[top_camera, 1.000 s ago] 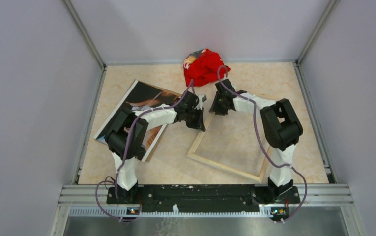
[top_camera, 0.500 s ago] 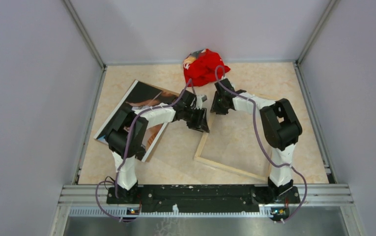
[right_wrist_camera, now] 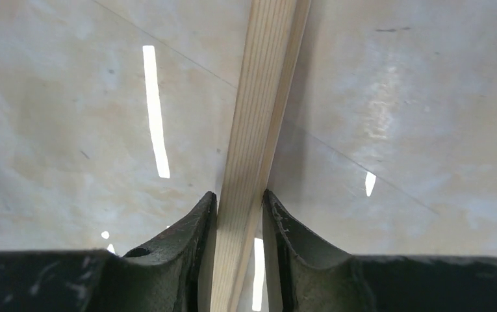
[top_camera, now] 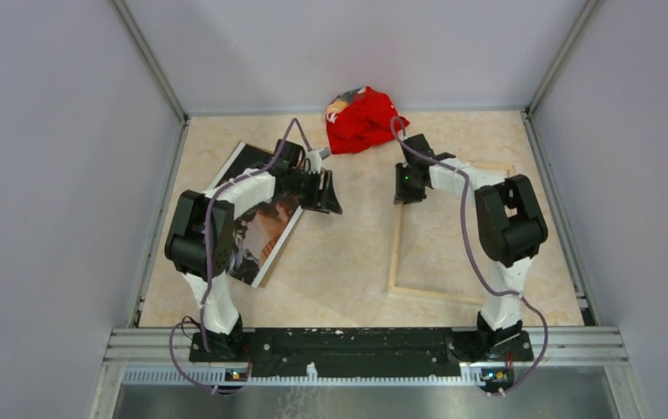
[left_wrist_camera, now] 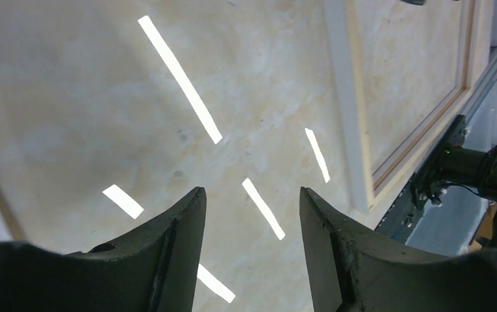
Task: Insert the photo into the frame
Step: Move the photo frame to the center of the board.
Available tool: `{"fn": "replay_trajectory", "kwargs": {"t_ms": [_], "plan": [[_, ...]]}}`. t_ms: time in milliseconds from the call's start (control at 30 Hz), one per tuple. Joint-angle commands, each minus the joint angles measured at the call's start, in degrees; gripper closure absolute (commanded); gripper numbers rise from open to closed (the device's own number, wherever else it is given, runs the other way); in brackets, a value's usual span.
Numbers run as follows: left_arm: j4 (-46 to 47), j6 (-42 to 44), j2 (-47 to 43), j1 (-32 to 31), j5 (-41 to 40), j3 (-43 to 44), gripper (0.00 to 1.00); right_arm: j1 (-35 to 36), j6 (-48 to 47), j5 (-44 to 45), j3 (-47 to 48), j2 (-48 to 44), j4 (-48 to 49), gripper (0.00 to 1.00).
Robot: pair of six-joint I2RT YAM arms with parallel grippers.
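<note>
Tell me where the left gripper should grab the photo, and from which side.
Probably take the photo by its long edge facing the table's middle, nearest the open left gripper, coming in low from that side. It lies flat and thin, so only an edge can be pinched.

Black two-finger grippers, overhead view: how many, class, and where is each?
2. The left gripper hovers open beside the dark paper photo; the right gripper is shut on the left side of the pale wooden picture frame.
</note>
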Motion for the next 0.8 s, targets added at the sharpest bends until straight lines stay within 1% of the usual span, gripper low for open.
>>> {"fn": "replay_trajectory", "kwargs": {"t_ms": [0,100,233,333,400,500,633,767], "plan": [[-8.66,11.81,-2.78,2.61,-2.65,1.55,0.4,-1.45,-8.98,1.14,2.41,-4.64,-6.69,1.0],[-9.63,17.32,-4.6,3.65,-7.69,-0.77,0.4,-2.21,-9.88,5.72,1.18,-6.5,-8.47,1.0],[-11.03,22.28,-6.78,5.35,-9.92,-3.38,0.39,-5.15,-9.99,7.95,-3.17,-9.17,-8.24,1.0],[-10.71,24.06,-7.88,6.76,-11.89,-4.99,0.39,-6.18,-10.65,10.48,-4.93,-10.62,-7.95,1.0],[-9.71,25.59,-8.34,7.43,-14.46,-5.92,0.39,-6.2,-11.06,12.74,-5.06,-10.6,-8.44,1.0],[-8.29,27.81,-8.24,8.5,-18.17,-6.66,0.39,-6.2,-10.67,13.65,-5.15,-9.54,-8.58,1.0],[-6.95,30.49,-7.8,9.32,-21.36,-7.52,0.39,-6.26,-10.15,16.25,-5.41,-7.48,-7.97,1.0],[-4.16,31.88,-7.95,9.41,-25.39,-9.57,0.39,-6.47,-8.54,16.74,-5.3,-6.29,-6.48,1.0]]}}
